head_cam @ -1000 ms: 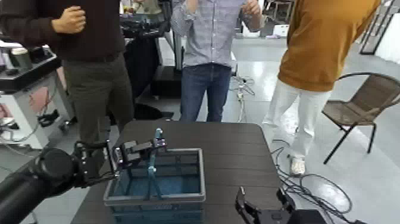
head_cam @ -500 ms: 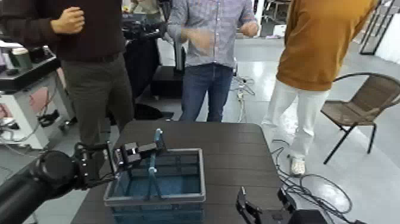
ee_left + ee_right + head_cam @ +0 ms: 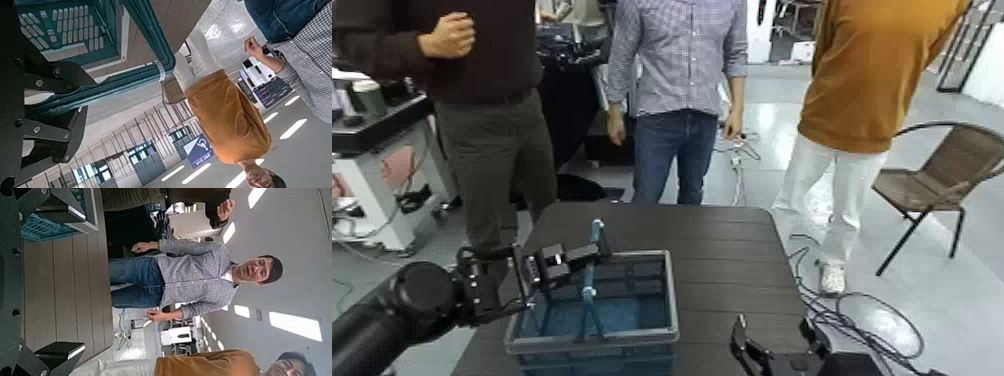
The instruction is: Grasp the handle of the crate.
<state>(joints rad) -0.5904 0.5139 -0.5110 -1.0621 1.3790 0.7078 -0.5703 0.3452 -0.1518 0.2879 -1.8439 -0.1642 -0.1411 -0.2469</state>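
Gripping one handle [image 3: 589,293] of one crate [image 3: 671,300], the left tool [image 3: 599,245] seems closed; one right tool [image 3: 773,326] hangs open, apart.

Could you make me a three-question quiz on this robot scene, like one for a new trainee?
1. True or false: the left gripper is closed on the teal-blue handle of the crate.
2. Multiple choice: what does the crate stand on?
a) the floor
b) the dark table
c) the woven chair
3. Fill in the blank: the person in the checked shirt wears blue ____.

Key: 1 true; 2 b; 3 jeans.
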